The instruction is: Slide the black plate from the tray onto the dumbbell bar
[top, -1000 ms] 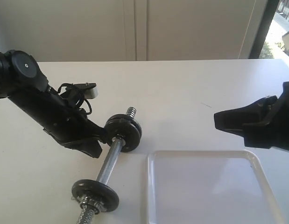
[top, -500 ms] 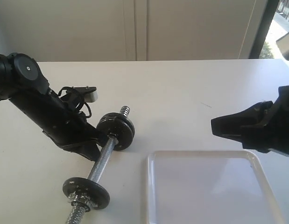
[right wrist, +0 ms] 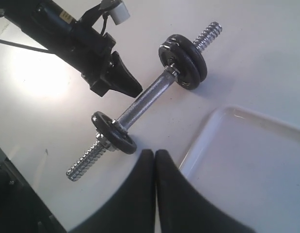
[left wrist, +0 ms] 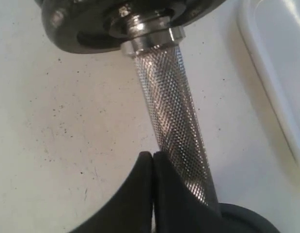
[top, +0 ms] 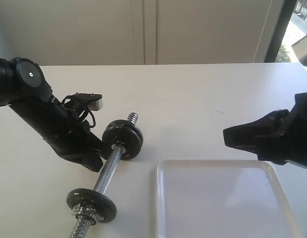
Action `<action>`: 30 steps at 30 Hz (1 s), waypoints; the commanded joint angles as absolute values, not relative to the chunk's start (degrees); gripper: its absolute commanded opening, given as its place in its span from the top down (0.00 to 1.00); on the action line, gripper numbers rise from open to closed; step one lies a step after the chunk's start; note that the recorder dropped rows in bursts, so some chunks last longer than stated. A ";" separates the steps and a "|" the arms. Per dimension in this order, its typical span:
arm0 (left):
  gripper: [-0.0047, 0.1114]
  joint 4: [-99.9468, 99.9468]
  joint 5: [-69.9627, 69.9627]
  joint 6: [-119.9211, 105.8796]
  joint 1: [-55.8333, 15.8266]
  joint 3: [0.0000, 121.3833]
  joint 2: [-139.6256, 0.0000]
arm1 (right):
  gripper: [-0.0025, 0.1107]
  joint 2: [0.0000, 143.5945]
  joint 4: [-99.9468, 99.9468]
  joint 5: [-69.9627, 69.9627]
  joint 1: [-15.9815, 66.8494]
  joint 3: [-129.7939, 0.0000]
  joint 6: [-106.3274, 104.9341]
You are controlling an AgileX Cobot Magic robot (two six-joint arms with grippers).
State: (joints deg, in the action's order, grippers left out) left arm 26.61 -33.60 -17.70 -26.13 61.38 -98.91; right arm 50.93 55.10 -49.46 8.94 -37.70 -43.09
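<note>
surface (top: 193, 94): white, carrying everything.
tray (top: 217, 203): below my right pincer; I see no disc in it.
dumbbell bar (top: 109, 167): flat, just beside my left pincer's tips, long axis running past them; well apart from the right pincer.
left pincer (left wrist: 152, 156): pressed together, holding nothing; the nearer arm.
right pincer (right wrist: 154, 153): pressed together, empty.
black plate (top: 122, 140): I judge it already threaded, in the stacked pair near the left pincer.

Left tool (left wrist: 152, 156) closed, angled down, right tool (right wrist: 155, 153) closed, level
</note>
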 commanded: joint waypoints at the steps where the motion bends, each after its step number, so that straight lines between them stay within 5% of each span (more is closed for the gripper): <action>1: 0.96 25.52 -34.39 -16.57 -26.38 61.23 -97.37 | 0.98 51.06 55.02 -50.15 8.63 -37.51 -43.00; 15: 0.96 16.00 -39.77 -9.98 -25.15 58.03 -80.92 | 0.98 51.06 52.62 -52.42 8.63 -37.51 -43.00; 26: 0.96 30.00 -42.08 -13.86 -25.29 41.64 -71.61 | 0.98 51.06 52.53 -52.56 8.63 -37.51 -43.00; 30: 0.83 36.16 -41.46 -19.50 -25.29 36.72 -71.38 | 0.98 51.06 52.53 -52.56 8.63 -37.51 -43.00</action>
